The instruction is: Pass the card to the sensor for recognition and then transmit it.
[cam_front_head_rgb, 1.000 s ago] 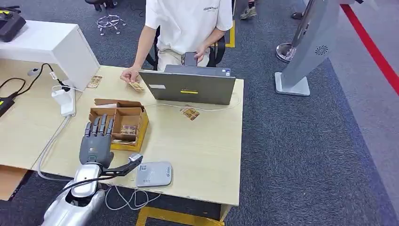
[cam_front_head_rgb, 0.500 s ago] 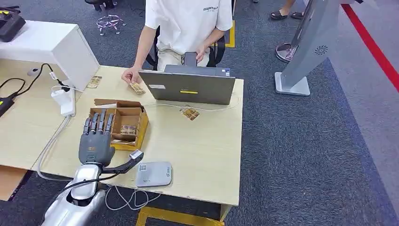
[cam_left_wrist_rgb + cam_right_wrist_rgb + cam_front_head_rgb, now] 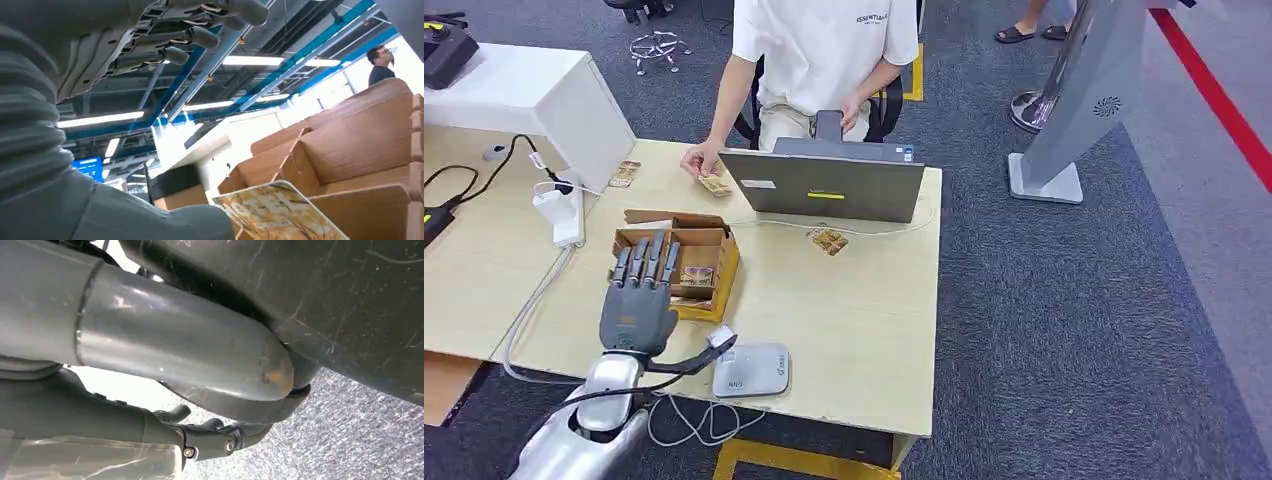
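One wooden table [image 3: 844, 320]. One laptop [image 3: 822, 186] at twelve o'clock, a person [image 3: 822, 50] behind. One cardboard box [image 3: 712, 262], cards [image 3: 696, 276] inside. My left hand [image 3: 636, 300] over its nine-o'clock side, fingers [image 3: 652, 262] straight, apart, holding nothing. One sensor [image 3: 751, 370] at six o'clock. My right hand's fingers: cannot tell.

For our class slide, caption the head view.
Robot's left hand hovers, fingers spread, over the brown cardboard card box.
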{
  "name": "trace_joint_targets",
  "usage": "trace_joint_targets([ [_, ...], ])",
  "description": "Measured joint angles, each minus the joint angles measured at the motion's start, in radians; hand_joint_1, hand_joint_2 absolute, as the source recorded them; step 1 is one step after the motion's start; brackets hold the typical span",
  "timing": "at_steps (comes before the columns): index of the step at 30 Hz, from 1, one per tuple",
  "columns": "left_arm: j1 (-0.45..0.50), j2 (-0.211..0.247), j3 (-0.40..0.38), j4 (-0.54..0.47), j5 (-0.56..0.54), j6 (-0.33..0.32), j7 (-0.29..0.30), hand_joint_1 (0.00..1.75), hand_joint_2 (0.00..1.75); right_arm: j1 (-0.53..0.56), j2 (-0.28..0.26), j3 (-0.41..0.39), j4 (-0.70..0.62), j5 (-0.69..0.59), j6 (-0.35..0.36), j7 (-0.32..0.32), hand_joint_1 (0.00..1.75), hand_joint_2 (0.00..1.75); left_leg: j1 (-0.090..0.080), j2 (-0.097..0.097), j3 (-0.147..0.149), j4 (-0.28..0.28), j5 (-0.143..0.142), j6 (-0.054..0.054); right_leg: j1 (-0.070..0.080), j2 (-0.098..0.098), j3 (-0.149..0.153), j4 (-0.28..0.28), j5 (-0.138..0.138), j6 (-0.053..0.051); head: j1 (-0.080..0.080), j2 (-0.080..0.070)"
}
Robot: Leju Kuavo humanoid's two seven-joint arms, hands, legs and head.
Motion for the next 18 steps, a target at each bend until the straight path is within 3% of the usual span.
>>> trace_joint_targets([
  [18,-0.001,0.003,-0.014,0.014,0.000,-0.015,-0.023,0.00,1.75,0.000,0.000,0.000,0.000,0.003,0.000,0.001,0.00,0.00,0.000,0.000,0.000,0.000,0.000,0.000,0.000,0.000,0.000,0.000,0.000,0.000,0.000,0.000],
])
